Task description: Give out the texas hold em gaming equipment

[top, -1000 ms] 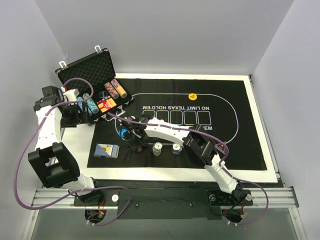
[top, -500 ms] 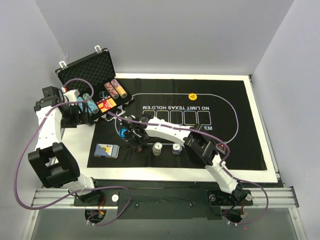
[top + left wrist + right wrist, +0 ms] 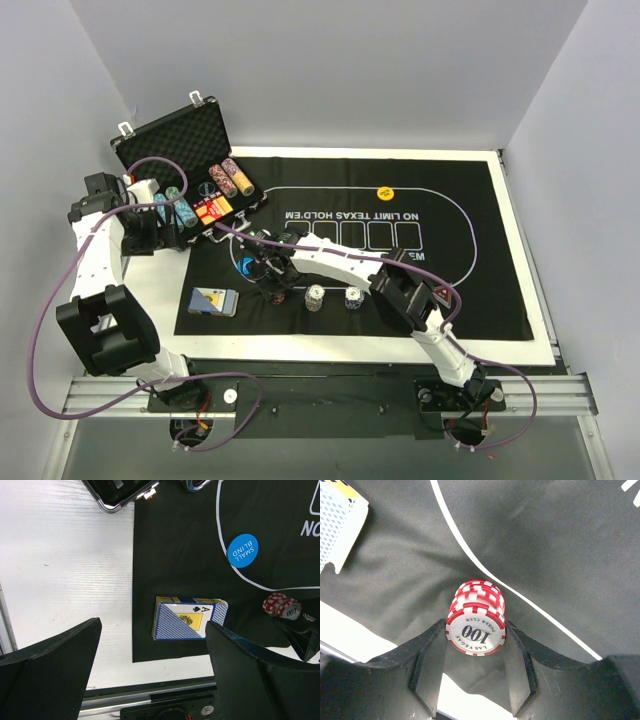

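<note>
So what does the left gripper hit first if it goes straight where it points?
Probably the deck, framed between the fingers of the open left gripper in its wrist view. Depth unclear; maybe the mat beside it.

Bright, even light throughout, with a soft shadow beside the sharply focused red chip stack.

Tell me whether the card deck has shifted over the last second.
No. The card deck lies in the same spot by the black mat's near-left corner, just inside its left edge as before.
</note>
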`<state>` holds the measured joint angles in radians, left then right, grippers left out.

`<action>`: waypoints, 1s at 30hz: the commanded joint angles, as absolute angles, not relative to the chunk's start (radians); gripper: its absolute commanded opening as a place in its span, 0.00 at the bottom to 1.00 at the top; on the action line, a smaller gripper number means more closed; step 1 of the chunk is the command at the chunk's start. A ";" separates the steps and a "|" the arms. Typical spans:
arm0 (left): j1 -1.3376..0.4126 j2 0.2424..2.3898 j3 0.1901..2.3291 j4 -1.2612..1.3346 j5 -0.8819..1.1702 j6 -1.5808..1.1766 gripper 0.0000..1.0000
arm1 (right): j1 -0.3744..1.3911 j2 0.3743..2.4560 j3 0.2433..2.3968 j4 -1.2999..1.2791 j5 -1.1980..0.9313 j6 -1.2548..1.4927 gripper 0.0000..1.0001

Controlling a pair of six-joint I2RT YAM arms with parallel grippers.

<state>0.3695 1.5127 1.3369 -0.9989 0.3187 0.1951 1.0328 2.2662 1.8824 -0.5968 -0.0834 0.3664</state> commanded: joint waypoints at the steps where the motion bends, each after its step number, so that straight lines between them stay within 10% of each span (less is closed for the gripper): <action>1: 0.377 1.483 1.355 -0.982 0.341 0.212 0.97 | 1.028 2.218 1.894 -0.647 -0.086 0.362 0.43; 22: 0.379 1.471 1.338 -0.974 0.324 0.219 0.97 | 1.023 2.240 1.896 -0.644 -0.075 0.364 0.33; 30: 0.377 1.465 1.342 -0.976 0.324 0.222 0.97 | 1.025 2.250 1.902 -0.638 -0.083 0.367 0.43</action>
